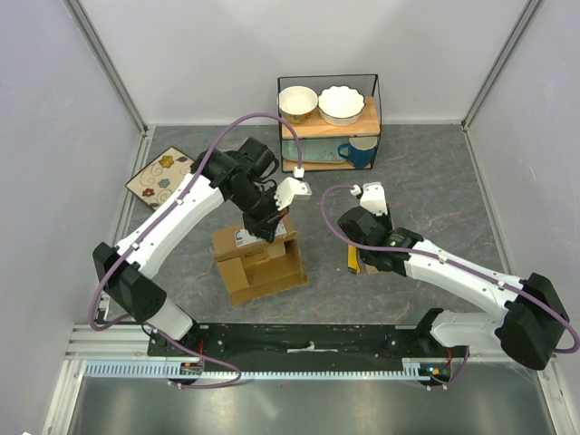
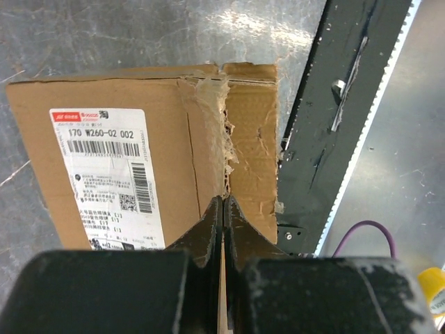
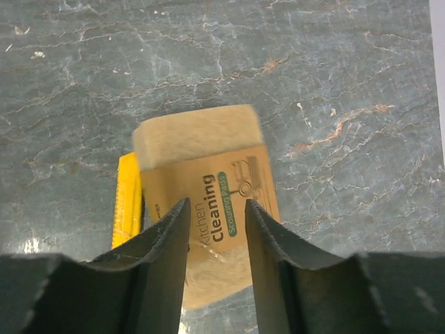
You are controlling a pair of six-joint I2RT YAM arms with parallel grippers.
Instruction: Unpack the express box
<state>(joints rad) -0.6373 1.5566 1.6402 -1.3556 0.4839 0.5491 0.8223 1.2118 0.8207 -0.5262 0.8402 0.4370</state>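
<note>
Express box (image 1: 261,261) was seen on the grey marble-pattern table (image 1: 426,181), left of centre, with its white shipping label (image 2: 104,174) facing the left wrist camera and the taped seam (image 2: 224,132) torn and ragged. Left gripper (image 2: 222,209) was positioned at that seam with the fingers pressed together; whether a flap edge was pinched could not be told. Right gripper (image 3: 216,203) was held part-open above a cardboard-sleeved kitchen scouring pad pack (image 3: 201,160), with nothing gripped. The pack was laid flat on the table against a yellow utility knife (image 3: 128,198), both to the right of the box and apart from it. A wire rack (image 1: 376,118) with bowls and a blue mug was placed at the far edge.
</note>
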